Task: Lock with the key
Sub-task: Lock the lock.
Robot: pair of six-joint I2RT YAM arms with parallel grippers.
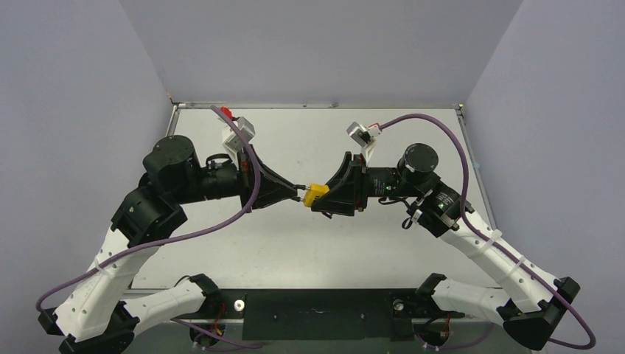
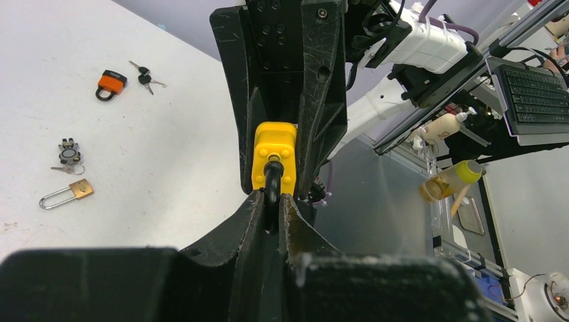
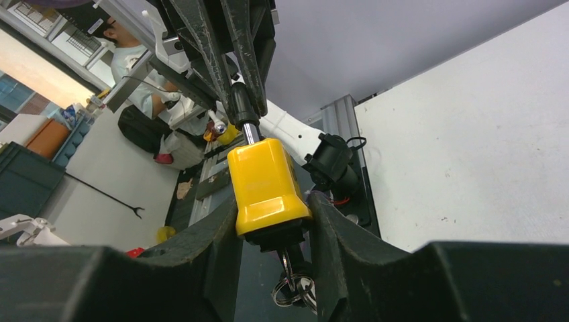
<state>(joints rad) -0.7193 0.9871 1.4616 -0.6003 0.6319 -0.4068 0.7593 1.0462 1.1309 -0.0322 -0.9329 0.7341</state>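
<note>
A yellow padlock (image 1: 315, 195) hangs in mid-air between my two arms, above the table's middle. My right gripper (image 3: 272, 215) is shut on the lower part of the padlock's body (image 3: 265, 182). A key (image 3: 287, 263) sticks out of the lock's underside between those fingers, and its rings (image 3: 295, 290) dangle below. My left gripper (image 2: 272, 198) is shut on the black-sleeved shackle (image 2: 272, 184) at the top of the padlock (image 2: 274, 155). In the top view the left gripper (image 1: 297, 193) meets the right gripper (image 1: 326, 198) head-on.
The left wrist view shows a white surface to the left with an orange padlock (image 2: 111, 83), a pair of keys (image 2: 145, 76), a brass padlock (image 2: 67, 194) and a small key bunch (image 2: 68, 155). Purple cables (image 1: 250, 169) loop over both arms.
</note>
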